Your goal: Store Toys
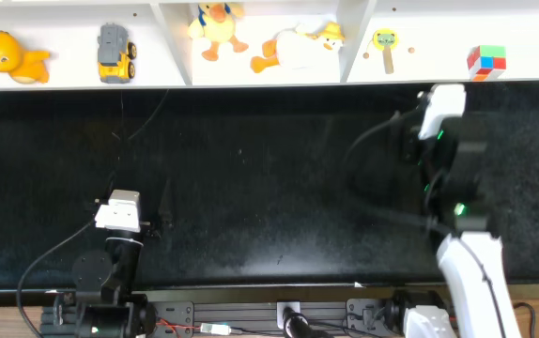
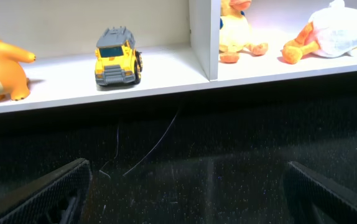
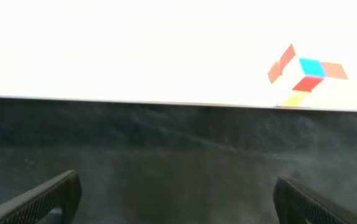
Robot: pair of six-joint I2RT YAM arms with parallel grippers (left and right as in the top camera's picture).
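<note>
The toys sit in a white shelf (image 1: 269, 77) along the table's far edge. From left to right there are an orange dinosaur-like figure, a yellow toy truck (image 1: 116, 53), a yellow plush duck (image 1: 218, 28), a white plush duck (image 1: 293, 47), a small green rattle (image 1: 385, 47) and a colour cube (image 1: 486, 62). My left gripper (image 2: 185, 193) is open over the black mat, facing the truck (image 2: 118, 57). My right gripper (image 3: 178, 199) is open too, near the shelf and facing the cube (image 3: 306, 73). Neither holds anything.
Black mat (image 1: 251, 188) covers the table between the arms and the shelf. Thin dividers (image 2: 203, 37) split the shelf into compartments. A thin wire (image 2: 153, 143) lies on the mat ahead of the left gripper. Cables run along the near table edge.
</note>
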